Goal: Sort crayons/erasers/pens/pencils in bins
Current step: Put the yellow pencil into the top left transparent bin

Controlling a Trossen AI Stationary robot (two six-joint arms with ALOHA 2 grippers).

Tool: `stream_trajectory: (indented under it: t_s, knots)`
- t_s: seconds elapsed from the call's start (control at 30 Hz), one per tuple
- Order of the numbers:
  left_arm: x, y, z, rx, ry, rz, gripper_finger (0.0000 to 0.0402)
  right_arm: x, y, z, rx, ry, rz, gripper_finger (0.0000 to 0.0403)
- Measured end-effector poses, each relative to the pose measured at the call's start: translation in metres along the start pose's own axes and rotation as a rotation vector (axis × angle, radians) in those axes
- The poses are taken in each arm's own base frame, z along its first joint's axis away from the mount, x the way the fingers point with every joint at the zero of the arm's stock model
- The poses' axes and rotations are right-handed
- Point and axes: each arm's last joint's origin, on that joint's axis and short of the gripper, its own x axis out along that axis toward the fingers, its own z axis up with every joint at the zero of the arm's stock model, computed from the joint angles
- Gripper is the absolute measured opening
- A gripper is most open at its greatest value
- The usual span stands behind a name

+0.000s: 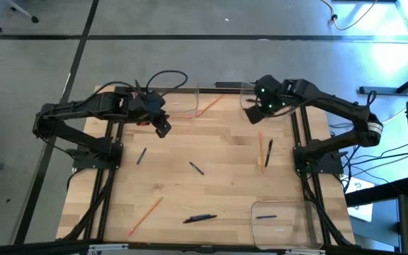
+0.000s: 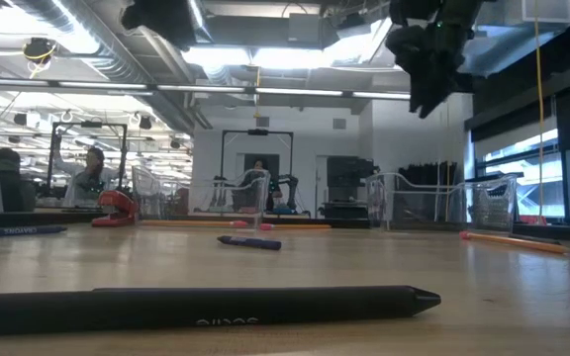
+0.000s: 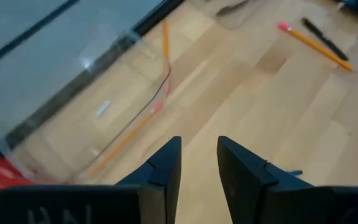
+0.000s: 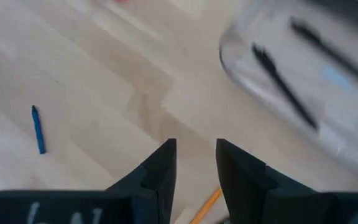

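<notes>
Pens [image 1: 200, 218] and pencils [image 1: 144, 216] lie scattered on the wooden table [image 1: 218, 149], with one crayon inside the near right bin [image 1: 283, 219]. The left gripper [image 3: 197, 163] and right gripper [image 4: 195, 163] each hang empty above the far edge, fingers narrowly parted. Writing on the nearest pen is unreadable.

The centre of the worktop [image 1: 211, 191] is mostly bare board, interrupted only by scattered crayons, pens [image 1: 196, 168] and pencils [image 1: 145, 215] lying flat. Clear bins [image 1: 282, 219] occupy the far edge and the near right corner. Arm bases flank both side edges, narrowing lateral access.
</notes>
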Motion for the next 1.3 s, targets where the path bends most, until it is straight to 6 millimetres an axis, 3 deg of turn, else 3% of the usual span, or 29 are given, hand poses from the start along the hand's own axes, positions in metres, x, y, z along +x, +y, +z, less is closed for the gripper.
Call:
stream_trajectory:
  t_s: [0.2,0.53,0.97,1.3]
  knots:
    - [0.000,0.001,-0.002,0.003,0.017,0.010,0.0096,0.019,0.001,-0.022,0.182,0.118,-0.060,0.0115]
    - [0.000,0.001,-0.002,0.036,0.017,0.010,0.0096,0.056,-0.012,-0.048,0.324,0.204,-0.162,0.0115]
    - [0.000,0.001,-0.002,0.039,0.018,0.010,0.0096,0.120,-0.043,-0.079,0.421,0.144,-0.160,0.0115]
    - [0.000,0.001,-0.002,0.039,0.017,0.010,0.0096,0.128,-0.050,-0.080,0.414,0.047,-0.236,0.0115]
